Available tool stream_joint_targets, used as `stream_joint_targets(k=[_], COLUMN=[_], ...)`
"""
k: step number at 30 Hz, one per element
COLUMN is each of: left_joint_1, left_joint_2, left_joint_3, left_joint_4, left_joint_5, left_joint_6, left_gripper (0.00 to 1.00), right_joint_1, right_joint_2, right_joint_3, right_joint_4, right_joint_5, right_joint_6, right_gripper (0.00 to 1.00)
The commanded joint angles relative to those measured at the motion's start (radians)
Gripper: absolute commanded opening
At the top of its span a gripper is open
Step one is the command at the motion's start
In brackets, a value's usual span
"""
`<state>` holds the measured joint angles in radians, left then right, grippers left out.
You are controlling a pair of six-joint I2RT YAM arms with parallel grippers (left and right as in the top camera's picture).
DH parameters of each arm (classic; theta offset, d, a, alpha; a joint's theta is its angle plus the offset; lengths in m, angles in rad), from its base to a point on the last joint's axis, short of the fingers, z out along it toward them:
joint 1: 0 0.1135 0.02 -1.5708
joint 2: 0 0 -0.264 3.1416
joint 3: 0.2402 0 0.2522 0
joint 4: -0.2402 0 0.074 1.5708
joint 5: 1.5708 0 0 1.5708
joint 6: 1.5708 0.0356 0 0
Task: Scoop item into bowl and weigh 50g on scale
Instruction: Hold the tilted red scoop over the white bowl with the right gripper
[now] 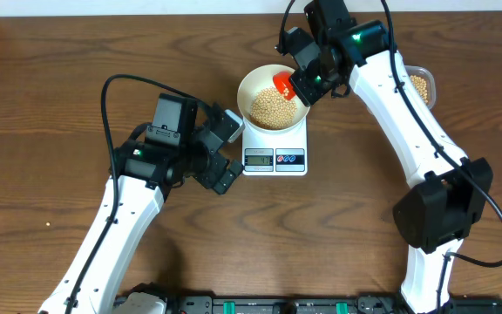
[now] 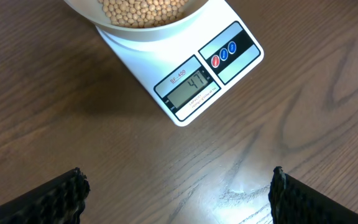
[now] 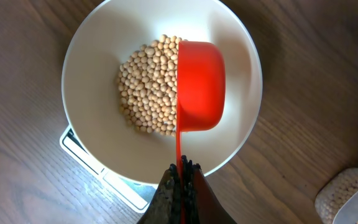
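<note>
The white bowl stands on the white scale and holds a heap of beige beans. The scale's display reads 47. My right gripper is shut on the handle of a red scoop, which is tipped on its side over the bowl, next to the beans. The scoop also shows in the overhead view. My left gripper is open and empty above bare wood, to the left of the scale.
A clear tub with more beans stands at the back right, behind my right arm; its corner shows in the right wrist view. The table's far edge runs along the top of the overhead view.
</note>
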<state>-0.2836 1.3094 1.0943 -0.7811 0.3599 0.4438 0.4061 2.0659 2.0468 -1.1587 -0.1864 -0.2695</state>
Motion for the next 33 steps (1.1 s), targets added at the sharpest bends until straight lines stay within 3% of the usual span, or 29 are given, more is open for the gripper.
stream_joint_targets(k=[1,33], left_joint_1=[-0.002,-0.002], left_joint_2=[0.003,0.003], left_joint_3=[0.009,0.009], left_joint_4=[0.0,0.0], left_joint_5=[-0.01,-0.01], left_joint_6=[-0.008,-0.008], left_gripper=[0.95,0.95], right_joint_1=[0.007,0.008], right_joint_2=[-0.033,-0.033], right_joint_3=[0.022,0.022], right_joint_4=[-0.001,-0.004], right_joint_5=[-0.009,-0.021], right_joint_6=[0.0,-0.026], right_gripper=[0.01,0.01])
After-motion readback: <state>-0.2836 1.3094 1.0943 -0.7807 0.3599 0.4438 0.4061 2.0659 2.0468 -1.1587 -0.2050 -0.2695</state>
